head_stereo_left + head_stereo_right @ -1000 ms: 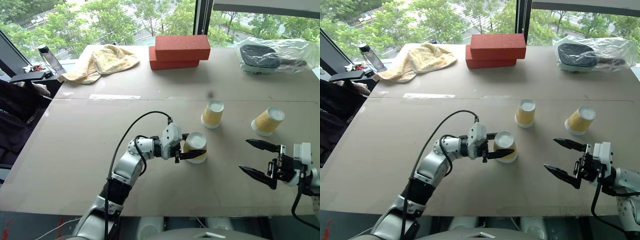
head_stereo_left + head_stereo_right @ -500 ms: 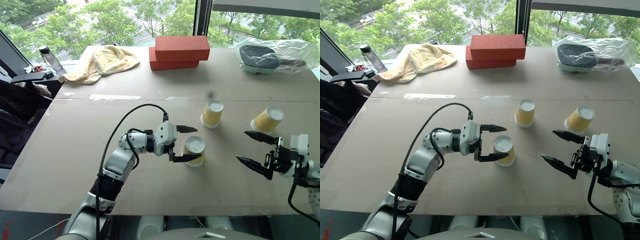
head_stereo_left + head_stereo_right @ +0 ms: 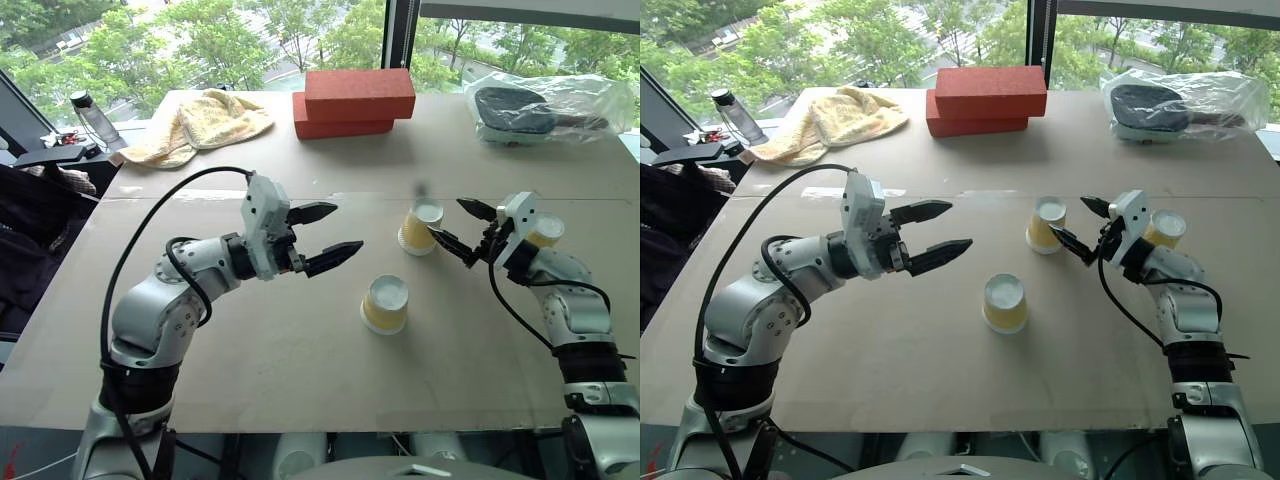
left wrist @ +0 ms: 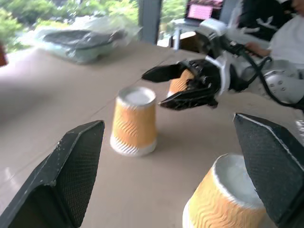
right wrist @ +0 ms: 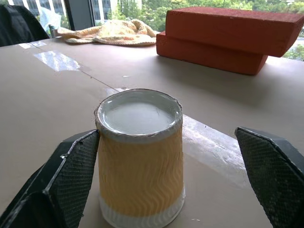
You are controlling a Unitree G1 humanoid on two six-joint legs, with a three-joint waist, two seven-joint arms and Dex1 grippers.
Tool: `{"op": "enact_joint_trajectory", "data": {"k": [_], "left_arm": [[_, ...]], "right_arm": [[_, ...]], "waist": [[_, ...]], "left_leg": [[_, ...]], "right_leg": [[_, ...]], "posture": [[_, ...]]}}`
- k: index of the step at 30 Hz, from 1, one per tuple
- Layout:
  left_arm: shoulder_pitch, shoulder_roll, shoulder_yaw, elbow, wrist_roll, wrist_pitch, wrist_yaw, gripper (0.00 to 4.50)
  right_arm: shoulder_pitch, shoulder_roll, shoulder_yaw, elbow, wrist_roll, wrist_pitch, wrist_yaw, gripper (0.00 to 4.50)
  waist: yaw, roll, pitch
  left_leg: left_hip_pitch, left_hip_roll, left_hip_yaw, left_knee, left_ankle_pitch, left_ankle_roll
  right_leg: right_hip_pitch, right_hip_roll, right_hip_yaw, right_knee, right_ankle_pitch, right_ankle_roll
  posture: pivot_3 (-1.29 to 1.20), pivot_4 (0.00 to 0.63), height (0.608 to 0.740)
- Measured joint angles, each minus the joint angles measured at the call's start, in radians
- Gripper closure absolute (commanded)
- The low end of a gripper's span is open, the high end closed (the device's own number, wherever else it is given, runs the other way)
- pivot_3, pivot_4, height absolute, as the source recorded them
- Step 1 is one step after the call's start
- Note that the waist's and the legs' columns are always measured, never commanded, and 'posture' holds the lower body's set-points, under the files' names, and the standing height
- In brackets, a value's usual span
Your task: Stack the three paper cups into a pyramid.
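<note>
Three yellow paper cups stand upside down on the table. The near cup (image 3: 385, 303) stands free in the middle. My left gripper (image 3: 345, 228) hangs open above the table to that cup's left, holding nothing. The middle cup (image 3: 420, 228) stands farther back. My right gripper (image 3: 450, 220) is open just to its right. In the right wrist view this cup (image 5: 140, 156) stands ahead of the spread fingers (image 5: 61, 185), close to one of them, and is not gripped. The third cup (image 3: 547, 232) shows partly behind the right hand.
Two stacked red bricks (image 3: 358, 100) and a yellow towel (image 3: 205, 120) lie at the back. A plastic bag with a dark paddle (image 3: 540, 100) is at the back right, and a bottle (image 3: 85, 110) at the far left edge. A person's sleeve (image 4: 289, 42) shows beyond the table.
My left gripper opened, let go of the near cup, and rose up and to the left. My right gripper moved forward and left, up beside the middle cup.
</note>
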Motion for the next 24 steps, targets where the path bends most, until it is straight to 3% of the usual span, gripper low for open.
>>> {"op": "enact_joint_trajectory", "data": {"k": [6, 17, 20, 23, 24], "left_arm": [[-0.003, 0.080, 0.029, -0.105, -0.084, 0.163, 0.069, 0.06], [-0.008, 0.118, 0.020, -0.134, -0.082, 0.193, 0.092, 0.06], [-0.030, 0.125, 0.020, -0.144, -0.084, 0.197, 0.090, 0.00], [-0.036, 0.129, 0.019, -0.144, -0.083, 0.197, 0.083, 0.00], [-0.036, 0.131, 0.018, -0.144, -0.083, 0.197, 0.081, 0.00]], "right_arm": [[-0.065, 0.034, 0.025, 0.072, -0.001, 0.001, 0.030, 0.00], [-0.108, 0.064, 0.038, 0.118, -0.009, -0.005, 0.046, 0.00], [-0.121, 0.073, 0.042, 0.125, -0.014, -0.006, 0.047, 0.80], [-0.121, 0.073, 0.048, 0.125, -0.023, -0.007, 0.051, 2.22], [-0.121, 0.073, 0.048, 0.125, -0.023, -0.008, 0.053, 2.31]], "waist": [[-0.005, 0.000, 0.001], [-0.012, 0.000, 0.001], [-0.012, 0.000, 0.001], [-0.012, 0.000, 0.001], [-0.012, 0.000, 0.001]], "left_leg": [[0.000, 0.000, 0.001, 0.000, 0.000, -0.001], [0.002, 0.000, 0.001, 0.000, 0.001, -0.001], [0.002, -0.001, 0.001, 0.000, 0.001, -0.001], [0.002, -0.001, 0.001, 0.000, 0.001, -0.001], [0.002, -0.001, 0.001, 0.000, 0.001, -0.001]], "right_leg": [[0.000, 0.000, 0.000, 0.000, 0.000, 0.000], [0.000, 0.000, 0.001, 0.001, 0.000, 0.000], [0.000, 0.000, 0.001, 0.001, 0.000, 0.000], [0.000, 0.000, 0.001, 0.001, 0.000, 0.000], [0.000, 0.000, 0.001, 0.001, 0.000, 0.000]], "posture": [[0.00, 0.150, 0.730], [0.00, 0.150, 0.730], [0.00, 0.150, 0.730], [0.00, 0.150, 0.730], [0.00, 0.150, 0.730]]}}
